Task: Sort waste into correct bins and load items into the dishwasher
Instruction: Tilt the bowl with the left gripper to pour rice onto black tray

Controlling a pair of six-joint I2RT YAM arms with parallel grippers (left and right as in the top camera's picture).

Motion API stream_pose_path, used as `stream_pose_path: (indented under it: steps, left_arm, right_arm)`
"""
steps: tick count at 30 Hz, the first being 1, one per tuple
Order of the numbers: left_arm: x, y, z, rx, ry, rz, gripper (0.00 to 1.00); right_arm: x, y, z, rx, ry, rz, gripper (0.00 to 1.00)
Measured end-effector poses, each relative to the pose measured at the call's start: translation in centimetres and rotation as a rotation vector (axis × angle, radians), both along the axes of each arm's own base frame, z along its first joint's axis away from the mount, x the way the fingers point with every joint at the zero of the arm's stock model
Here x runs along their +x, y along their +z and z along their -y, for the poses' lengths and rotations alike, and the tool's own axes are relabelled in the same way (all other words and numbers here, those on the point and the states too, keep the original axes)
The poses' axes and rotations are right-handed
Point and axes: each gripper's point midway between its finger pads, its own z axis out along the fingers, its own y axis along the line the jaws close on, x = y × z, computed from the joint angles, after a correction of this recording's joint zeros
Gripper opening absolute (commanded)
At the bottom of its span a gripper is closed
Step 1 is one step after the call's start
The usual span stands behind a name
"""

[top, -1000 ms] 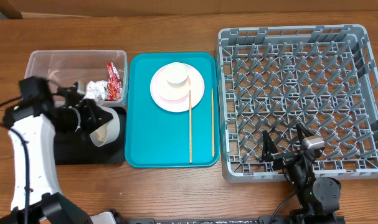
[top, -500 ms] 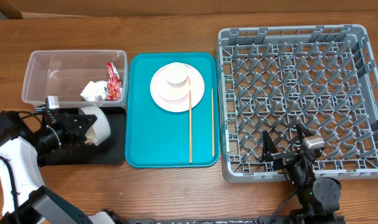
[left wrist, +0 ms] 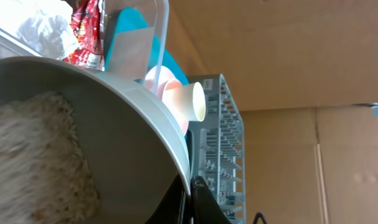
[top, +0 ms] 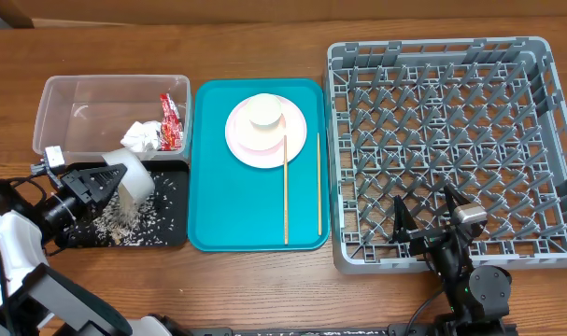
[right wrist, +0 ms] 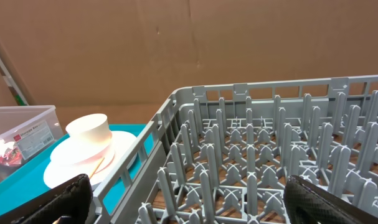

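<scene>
My left gripper [top: 101,182] is shut on the rim of a tilted bowl [top: 129,177] over the black tray [top: 176,235]. Loose rice [top: 134,222] lies scattered on that tray, and more rice [left wrist: 39,155] sits inside the bowl [left wrist: 120,118]. The clear tub [top: 77,101] holds a red wrapper [top: 171,119] and a white tissue [top: 141,136]. A plate [top: 264,140] with a cup [top: 264,110] on it rests on the teal tray [top: 218,215]. My right gripper [top: 426,217] stands open over the front edge of the grey dish rack [top: 451,131], with nothing between its fingers [right wrist: 51,202].
Two wooden chopsticks [top: 286,187] lie lengthwise on the teal tray, one leaning on the plate. The teal tray sits tight between the bins and the rack. Bare wooden table [top: 264,47] runs along the far side.
My left arm swung toward the front left with the bowl and tipped it. Rice has poured out and now lies spread on the black tray. The right arm has not moved.
</scene>
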Motion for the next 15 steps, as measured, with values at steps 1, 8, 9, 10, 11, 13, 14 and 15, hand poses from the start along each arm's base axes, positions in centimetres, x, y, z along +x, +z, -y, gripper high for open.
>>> stream_pose_path:
  steps: [1,8,9,10,11,13,14,15]
  left_arm:
    - [0.1,-0.1,0.0,-0.009,-0.001,0.001,0.04]
    - [0.5,-1.1,0.0,-0.119,-0.005,-0.012,0.04]
    - [0.5,-1.1,0.0,-0.143,-0.005,-0.011,0.04]
    - [0.6,-1.1,0.1,-0.161,-0.005,-0.008,0.04]
    - [0.6,-1.1,0.1,-0.186,-0.005,-0.005,0.04]
    - [0.6,-0.8,0.2,-0.225,-0.005,0.001,0.04]
    - [0.6,-0.6,0.3,-0.237,-0.005,0.008,0.04]
    - [0.6,-0.4,0.3,-0.246,-0.005,0.013,0.04]
  right_arm:
    - [0.0,0.0,0.0,0.000,-0.001,0.000,1.00]
    - [0.0,0.0,0.0,0.000,-0.001,0.000,1.00]
    - [0.0,0.0,0.0,0.000,-0.001,0.000,1.00]
    - [0.0,0.0,0.0,0.000,-0.001,0.000,1.00]
    - [0.0,0.0,0.0,0.000,0.000,0.000,1.00]
    - [0.0,0.0,0.0,0.000,-0.001,0.000,1.00]
    - [0.0,0.0,0.0,0.000,-0.001,0.000,1.00]
    - [0.0,0.0,0.0,0.000,-0.001,0.000,1.00]
